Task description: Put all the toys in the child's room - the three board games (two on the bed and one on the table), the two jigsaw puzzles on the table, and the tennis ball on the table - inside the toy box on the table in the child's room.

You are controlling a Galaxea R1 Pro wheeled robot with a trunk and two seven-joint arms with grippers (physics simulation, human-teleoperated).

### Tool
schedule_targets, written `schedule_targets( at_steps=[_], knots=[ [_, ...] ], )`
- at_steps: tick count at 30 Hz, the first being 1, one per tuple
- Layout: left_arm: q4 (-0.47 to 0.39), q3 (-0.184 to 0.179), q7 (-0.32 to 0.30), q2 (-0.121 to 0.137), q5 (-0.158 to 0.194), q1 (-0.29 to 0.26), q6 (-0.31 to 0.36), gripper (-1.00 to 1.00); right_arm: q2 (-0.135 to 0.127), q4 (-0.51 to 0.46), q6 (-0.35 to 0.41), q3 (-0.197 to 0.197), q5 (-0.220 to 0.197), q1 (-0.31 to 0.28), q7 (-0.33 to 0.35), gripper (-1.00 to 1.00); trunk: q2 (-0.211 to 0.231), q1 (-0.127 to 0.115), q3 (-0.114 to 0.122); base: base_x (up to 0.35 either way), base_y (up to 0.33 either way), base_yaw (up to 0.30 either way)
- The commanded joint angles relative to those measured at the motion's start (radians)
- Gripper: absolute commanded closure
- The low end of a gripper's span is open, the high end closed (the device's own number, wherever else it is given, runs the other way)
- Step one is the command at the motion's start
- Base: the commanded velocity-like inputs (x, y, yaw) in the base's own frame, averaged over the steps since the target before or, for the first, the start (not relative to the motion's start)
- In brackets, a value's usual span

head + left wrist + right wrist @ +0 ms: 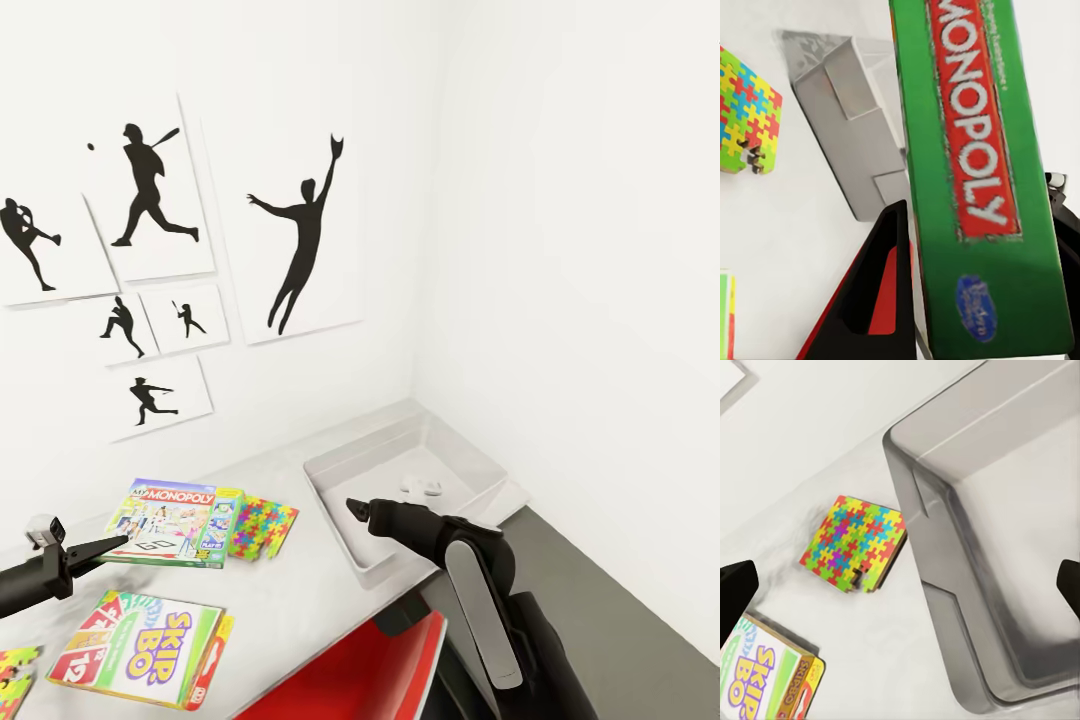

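- Toy box (345, 478): pale grey tray at the far right corner of the surface (300, 590), against the white wall; a small pale object, too indistinct to name, lies inside.
- Monopoly box (170, 520): left of the toy box; in the left wrist view its green edge (982, 187) sits between the left gripper's (112, 544) jaws, which are clamped on it.
- Jigsaw puzzle (263, 527): flat, just right of the Monopoly box, between it and the toy box.
- Skip-Bo box (140, 645): flat, nearer the robot.
- Second puzzle (12, 672): at the left edge, partly cut off.
- Right gripper (352, 508): over the toy box's near rim, jaws spread apart.
- Silhouette pictures (300, 240): on the wall above.
- Red object (360, 675): below the surface's front edge.
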Motion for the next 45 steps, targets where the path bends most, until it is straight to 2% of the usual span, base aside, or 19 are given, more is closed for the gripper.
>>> schedule_targets(
  at_steps=[1,14,45],
  knots=[
    [0.000,0.000,-0.005,0.000,-0.001,-0.001,0.010,1.00,0.000,-0.001,0.003,0.000,-0.010,-0.001,-0.010,-1.00,-0.002,0.001,-0.002,0.000,-0.017,0.000],
    [0.000,0.000,-0.005,0.000,-0.001,-0.001,0.010,1.00,-0.003,0.000,-0.042,0.003,-0.010,-0.001,-0.009,-1.00,-0.002,0.001,-0.002,0.000,-0.003,0.000],
    [0.000,0.000,-0.005,0.000,-0.001,-0.001,0.010,1.00,0.000,0.000,-0.044,0.003,-0.010,-0.001,-0.008,-1.00,-0.002,0.001,-0.002,0.000,0.000,0.000]
  ],
)
